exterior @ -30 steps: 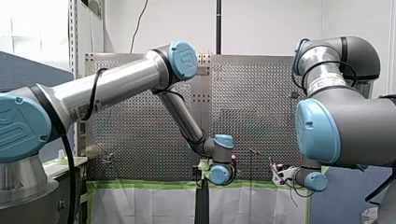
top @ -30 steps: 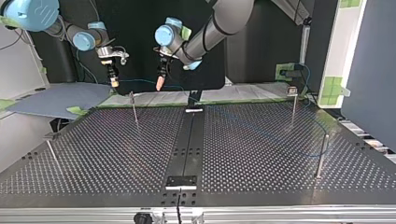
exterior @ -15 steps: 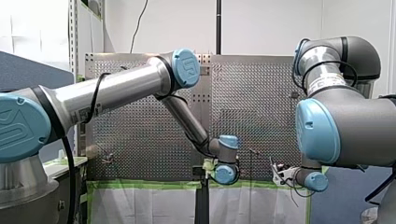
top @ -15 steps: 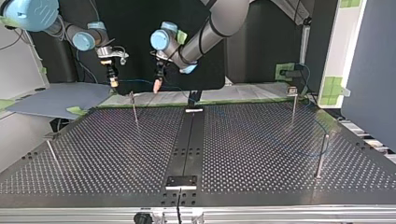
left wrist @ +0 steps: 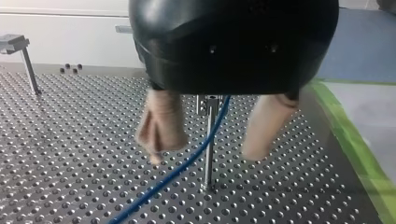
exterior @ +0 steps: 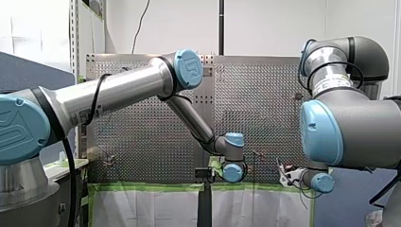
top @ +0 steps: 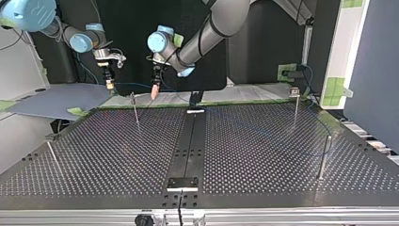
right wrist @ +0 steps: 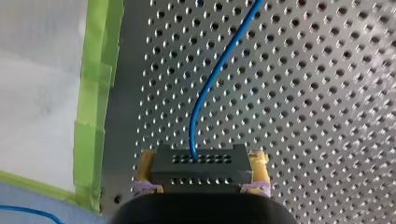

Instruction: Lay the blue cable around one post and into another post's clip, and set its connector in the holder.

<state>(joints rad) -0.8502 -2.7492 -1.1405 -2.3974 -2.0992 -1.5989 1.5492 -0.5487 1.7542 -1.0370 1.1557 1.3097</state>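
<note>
Perforated dark metal makes up the desk [top: 263, 155], and green tape [right wrist: 95, 93] runs along its edge on the arms' side. Near that edge, at the top view's left, my right claw [right wrist: 201, 171] is closed on the connector [right wrist: 198, 158]. Its yellow pads [right wrist: 258, 161] press the black block's two sides and hold it above the holes, near the tape. The blue cable [right wrist: 210, 88] comes out of the connector's face and bends away across the desk.

Near it in the top view, closer to the middle, my left claw [left wrist: 204, 156] hovers with its beige fingers [left wrist: 161, 123] spread wide and nothing gripped. Ahead of that claw, in the gap between the fingers, a thin post [left wrist: 208, 172] stands upright with a small clip at its top. The cable slants down through the same gap, crosses the post partway up and trails over the desk; whether it touches the post I cannot tell. A second post [left wrist: 29, 70] stands well apart, near an edge of the desk. At the top view's right the cable lies in a faint loop on the desk.
</note>
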